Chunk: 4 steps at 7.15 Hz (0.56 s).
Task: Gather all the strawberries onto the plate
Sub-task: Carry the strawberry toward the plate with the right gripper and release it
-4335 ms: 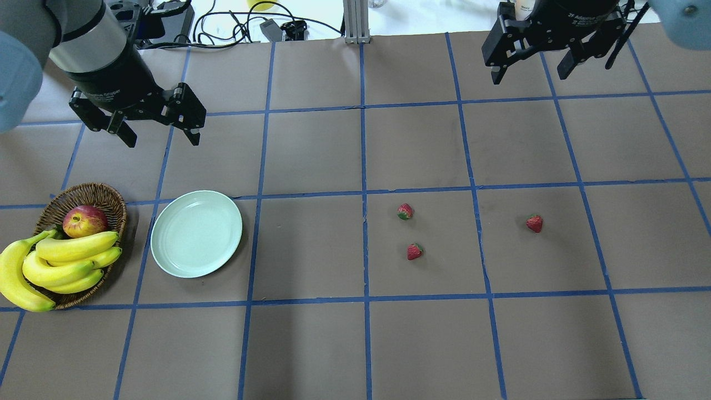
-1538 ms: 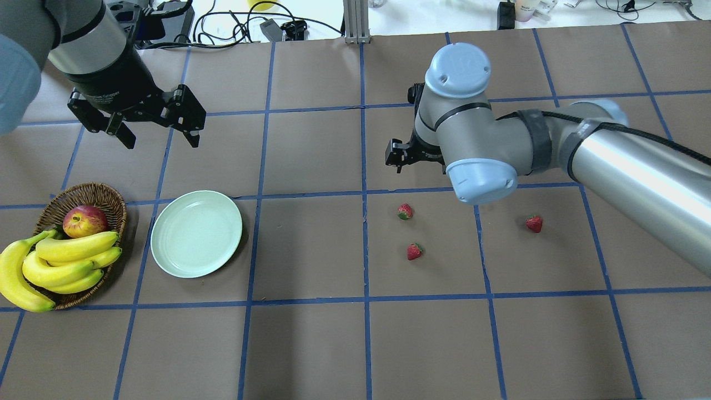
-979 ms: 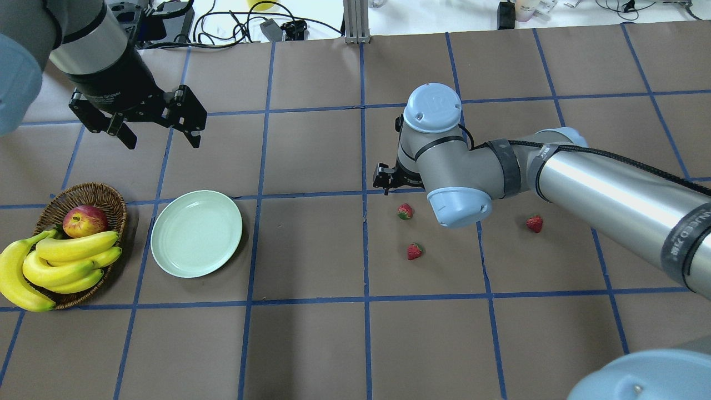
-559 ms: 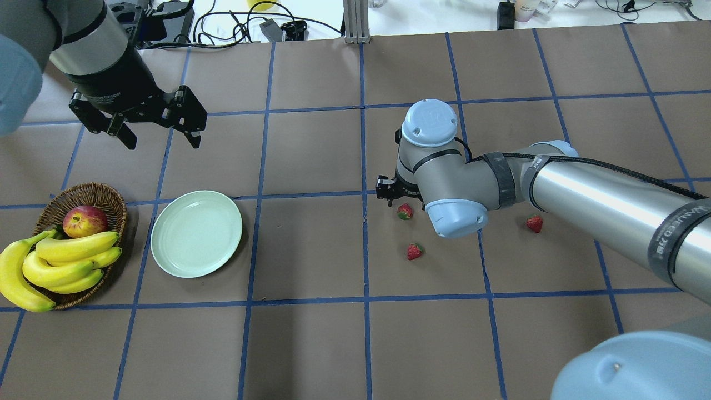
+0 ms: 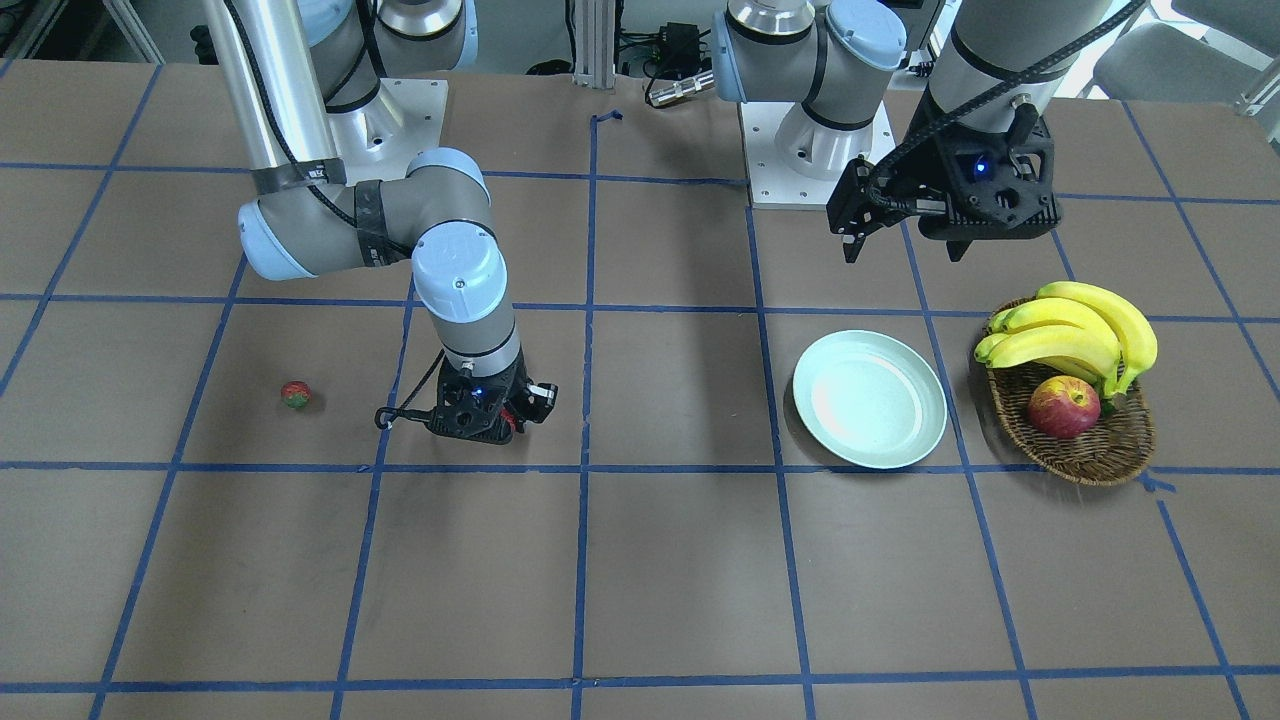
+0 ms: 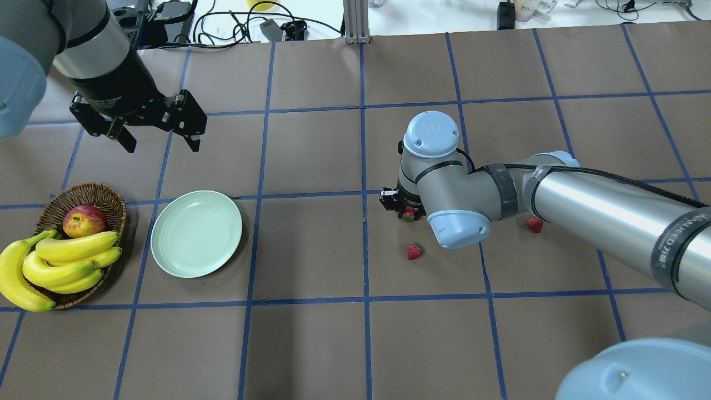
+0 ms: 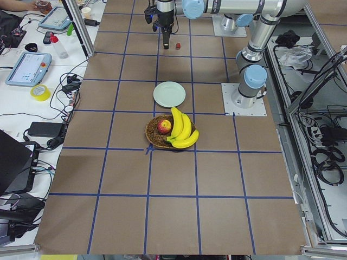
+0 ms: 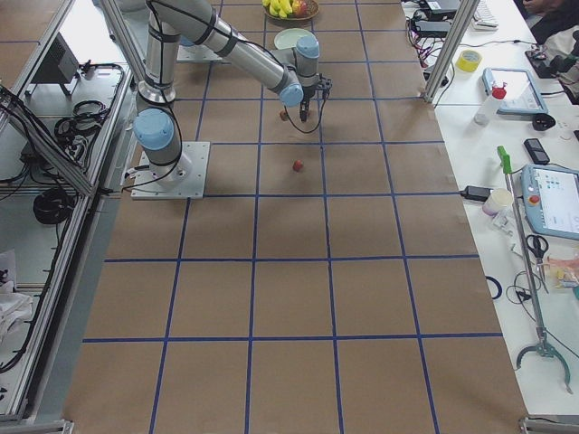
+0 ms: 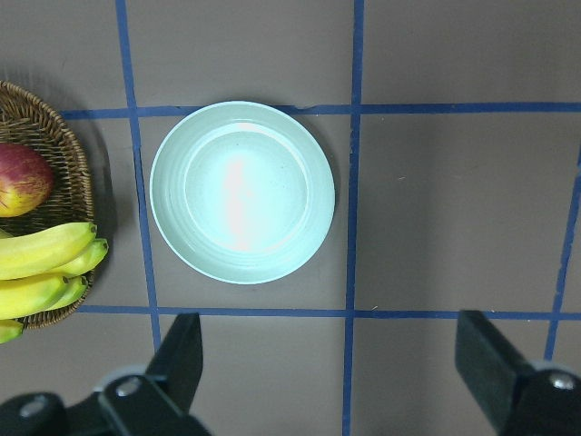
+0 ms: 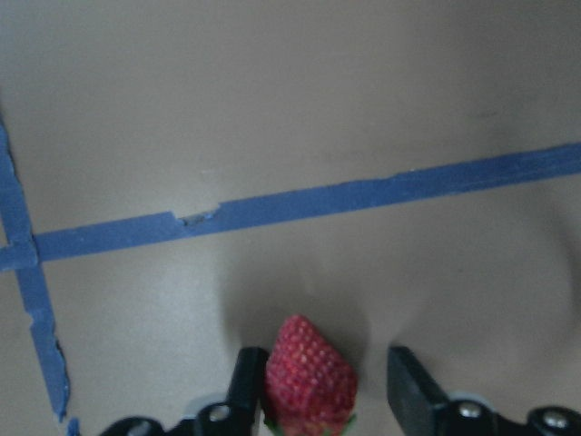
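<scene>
**Right claw**: down at the desk, just right of centre in the overhead view. The wrist view shows its fingers set either side of one strawberry. The finger on the left of that frame touches the berry or sits just beside it; which cannot be told. The other finger stands off with a visible gap, so the claw is partly open and has not gripped. The berry lies on the desk just below a blue tape line, its tip pointing away from the claw.

**Second strawberry**: on the desk near the first, lower in the overhead frame, clear of the arm.

**Third strawberry**: further right, partly hidden by the right forearm. The front view shows it alone on the desk at that frame's left.

**Plate**: left of centre in the overhead frame, well apart from all three berries.

**Left claw**: hangs above the desk at upper left, fingers spread wide. Its wrist view looks straight down on the plate.

**Basket**: at the left edge, just beside the plate, holding an apple and bananas.
</scene>
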### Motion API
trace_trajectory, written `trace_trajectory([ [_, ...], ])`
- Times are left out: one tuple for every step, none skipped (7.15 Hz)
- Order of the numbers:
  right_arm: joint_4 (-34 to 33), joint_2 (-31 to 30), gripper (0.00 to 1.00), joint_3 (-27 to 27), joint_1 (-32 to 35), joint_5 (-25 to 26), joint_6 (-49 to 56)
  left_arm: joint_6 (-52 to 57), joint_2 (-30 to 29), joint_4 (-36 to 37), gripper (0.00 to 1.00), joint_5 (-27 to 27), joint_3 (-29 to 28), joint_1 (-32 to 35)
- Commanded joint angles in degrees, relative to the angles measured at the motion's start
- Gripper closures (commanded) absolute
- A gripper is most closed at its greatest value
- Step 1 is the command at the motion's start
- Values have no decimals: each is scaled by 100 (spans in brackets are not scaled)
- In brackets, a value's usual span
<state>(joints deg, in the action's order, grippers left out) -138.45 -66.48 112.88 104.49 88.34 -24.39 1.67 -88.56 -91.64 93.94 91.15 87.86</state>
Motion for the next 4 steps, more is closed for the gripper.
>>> trace_trajectory([
  [-112, -31, 100, -12, 1, 7, -21, 0, -3, 14, 0, 28, 17, 3],
  [-103, -144, 100, -29, 27, -1, -39, 0, 14, 6, 0, 37, 17, 3],
  [-95, -320, 100, -82, 202, -1, -30, 0, 6, -3, 0, 37, 17, 3],
  [-216, -287, 100, -274, 586, -254, -48, 0, 6, 14, 0, 63, 17, 3],
])
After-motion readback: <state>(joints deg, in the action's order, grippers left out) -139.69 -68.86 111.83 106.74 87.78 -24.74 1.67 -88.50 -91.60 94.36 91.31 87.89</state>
